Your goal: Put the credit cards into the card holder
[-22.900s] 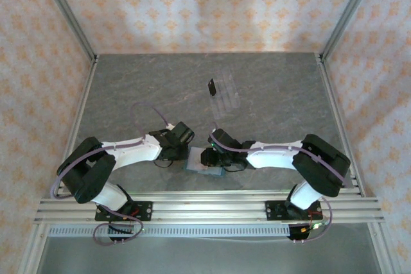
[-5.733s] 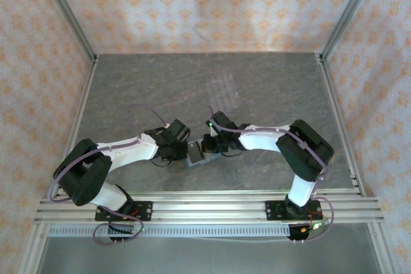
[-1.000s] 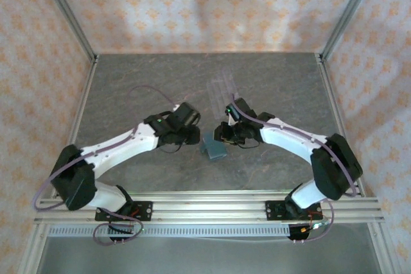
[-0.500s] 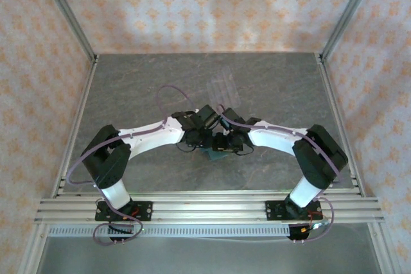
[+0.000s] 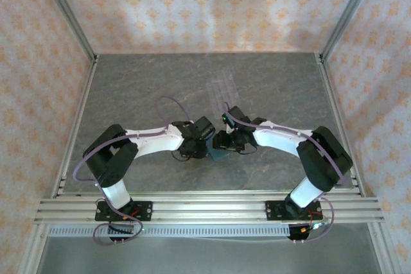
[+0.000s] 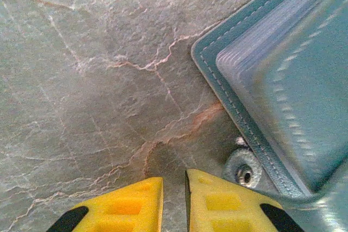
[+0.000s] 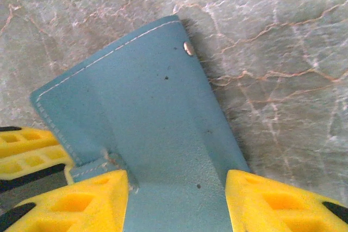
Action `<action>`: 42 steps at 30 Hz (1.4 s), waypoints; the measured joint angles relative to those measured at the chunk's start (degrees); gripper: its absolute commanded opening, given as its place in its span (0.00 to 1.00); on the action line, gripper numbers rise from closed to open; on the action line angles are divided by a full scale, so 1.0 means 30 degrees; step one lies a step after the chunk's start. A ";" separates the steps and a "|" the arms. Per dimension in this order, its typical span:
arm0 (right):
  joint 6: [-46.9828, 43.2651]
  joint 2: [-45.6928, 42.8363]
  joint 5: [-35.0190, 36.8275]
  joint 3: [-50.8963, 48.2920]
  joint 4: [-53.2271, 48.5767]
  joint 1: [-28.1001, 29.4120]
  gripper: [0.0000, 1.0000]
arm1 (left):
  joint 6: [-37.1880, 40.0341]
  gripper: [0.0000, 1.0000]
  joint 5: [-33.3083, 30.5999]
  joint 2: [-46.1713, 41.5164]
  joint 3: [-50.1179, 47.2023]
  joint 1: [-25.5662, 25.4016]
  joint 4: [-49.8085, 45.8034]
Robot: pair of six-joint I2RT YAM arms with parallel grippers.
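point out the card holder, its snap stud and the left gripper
card holder [image 7: 152, 107]: right wrist view, middle of its teal flap
snap stud [image 6: 244, 174]: left wrist view, its metal centre
left gripper [image 6: 174, 188]: left wrist view, between yellow fingertips

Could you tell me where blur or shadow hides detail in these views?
Left wrist view: the table is sharp, the card holder is smeared with pale streaks. Right wrist view: the card holder is crisp, a shadow along its right edge. Top view: soft shadow on the back wall.
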 measured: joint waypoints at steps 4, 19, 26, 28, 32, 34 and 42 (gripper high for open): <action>0.0153 -0.0015 -0.0386 0.0000 0.0160 -0.0080 0.49 | -0.0138 0.17 -0.0051 -0.0408 -0.0306 0.0131 0.0262; 0.0933 -0.1763 -0.2084 -0.0306 0.0816 -0.2237 0.48 | -0.0415 0.20 0.0117 -0.1865 0.1494 0.0874 -0.0197; 0.0561 -0.1071 -0.2113 -0.0306 0.0692 -0.2608 0.53 | 0.0007 0.20 0.0175 -0.0029 0.2535 0.0729 -0.0240; 0.0430 -0.0729 -0.2215 -0.0306 0.0692 -0.2616 0.53 | 0.0066 0.20 0.0168 0.0408 0.2470 0.0612 -0.0262; 0.0124 0.0087 -0.2608 -0.0306 0.0765 -0.2616 0.54 | 0.0066 0.20 0.0168 0.0568 0.1596 0.0488 -0.0189; -0.0036 0.0568 -0.2958 -0.0306 0.0860 -0.2616 0.54 | 0.0051 0.20 0.0175 0.0525 0.0998 0.0488 0.0095; -0.0437 0.1275 -0.4422 -0.0408 0.1821 -0.2645 0.53 | 0.0000 0.19 0.0182 0.0117 -0.0022 0.0488 0.1319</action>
